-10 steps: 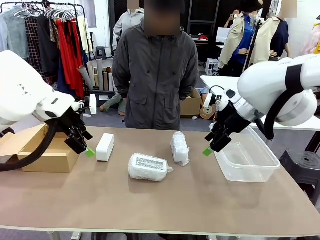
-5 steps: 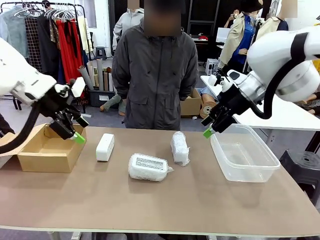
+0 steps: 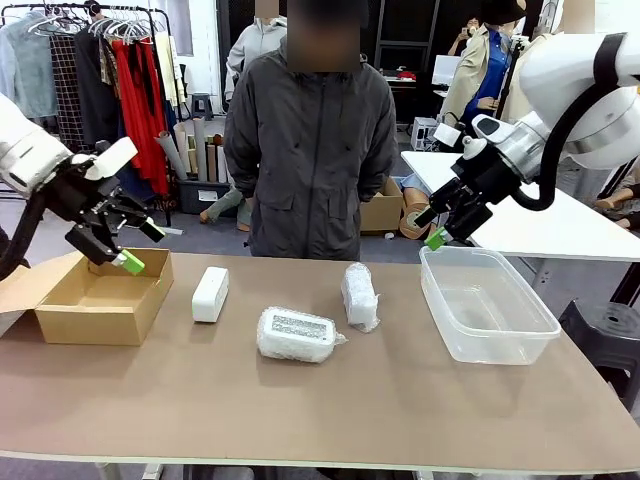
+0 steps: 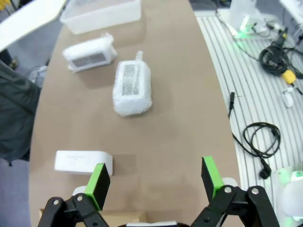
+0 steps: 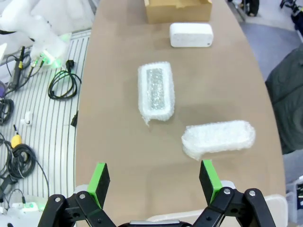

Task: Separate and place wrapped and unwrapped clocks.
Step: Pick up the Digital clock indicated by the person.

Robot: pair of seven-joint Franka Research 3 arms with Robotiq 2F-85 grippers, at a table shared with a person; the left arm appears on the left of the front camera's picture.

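Observation:
A bare white clock (image 3: 210,294) lies on the table just right of the cardboard box (image 3: 95,300). One wrapped clock (image 3: 296,335) sits mid-table, and a second wrapped clock (image 3: 359,296) lies behind it to the right. My left gripper (image 3: 140,247) hangs open above the box's far edge, holding nothing. My right gripper (image 3: 430,228) is open and empty in the air over the far left corner of the clear tub (image 3: 487,305). From the left wrist, my left gripper (image 4: 155,177) looks down at the bare clock (image 4: 83,162) and both wrapped clocks (image 4: 133,88) (image 4: 90,53). From the right wrist, my right gripper (image 5: 155,178) has the wrapped clocks (image 5: 156,91) (image 5: 218,138) and the bare clock (image 5: 191,35) beyond its fingers.
A person in a grey jacket (image 3: 310,140) stands at the far edge of the table, hands not reaching in. The open box sits at the table's left end and the tub at its right end. Clothes racks and other tables stand behind.
Both arms have risen and shifted a little sideways: the left one is above the box, the right one above the tub. The clocks have not moved.

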